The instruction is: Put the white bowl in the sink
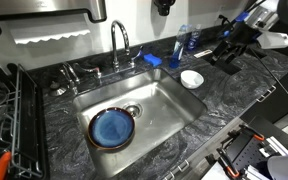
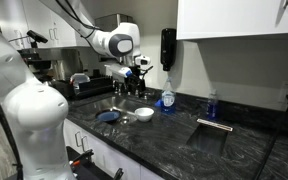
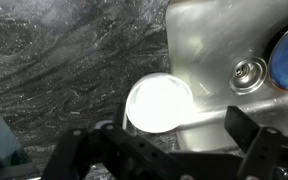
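Note:
The small white bowl [image 1: 192,78] sits on the dark marbled counter just beside the sink's edge; it also shows in an exterior view [image 2: 144,114] and in the wrist view [image 3: 159,102]. The steel sink [image 1: 164,105] holds a round blue plate [image 1: 112,127] next to the drain [image 3: 249,72]. My gripper [image 1: 230,50] hangs above the counter, up and off to the side of the bowl and not touching it. In the wrist view its two black fingers [image 3: 169,150] stand wide apart and empty, with the bowl between and beyond them.
A faucet [image 1: 119,40] stands behind the sink. A blue soap bottle [image 1: 189,40] and a blue sponge [image 1: 152,60] sit at the back near the bowl. A black dish rack [image 1: 4,120] stands at the far side of the sink.

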You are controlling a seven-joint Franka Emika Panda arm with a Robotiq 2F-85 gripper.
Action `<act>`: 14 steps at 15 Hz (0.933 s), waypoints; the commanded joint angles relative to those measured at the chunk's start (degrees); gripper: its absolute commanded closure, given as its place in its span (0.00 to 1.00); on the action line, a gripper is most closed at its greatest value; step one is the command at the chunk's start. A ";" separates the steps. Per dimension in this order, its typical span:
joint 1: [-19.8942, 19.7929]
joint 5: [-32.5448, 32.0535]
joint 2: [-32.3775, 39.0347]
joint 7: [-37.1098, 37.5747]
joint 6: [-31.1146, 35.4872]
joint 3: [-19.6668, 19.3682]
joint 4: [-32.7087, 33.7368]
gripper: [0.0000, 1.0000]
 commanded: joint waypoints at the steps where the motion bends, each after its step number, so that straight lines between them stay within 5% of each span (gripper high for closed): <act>1: -0.20 -1.27 11.82 -0.63 2.70 0.12 8.60 0.00; 8: 0.87 0.03 24.68 -2.52 0.52 0.02 19.90 0.00; 14: 1.59 1.71 28.91 -3.72 -2.00 0.62 23.03 0.00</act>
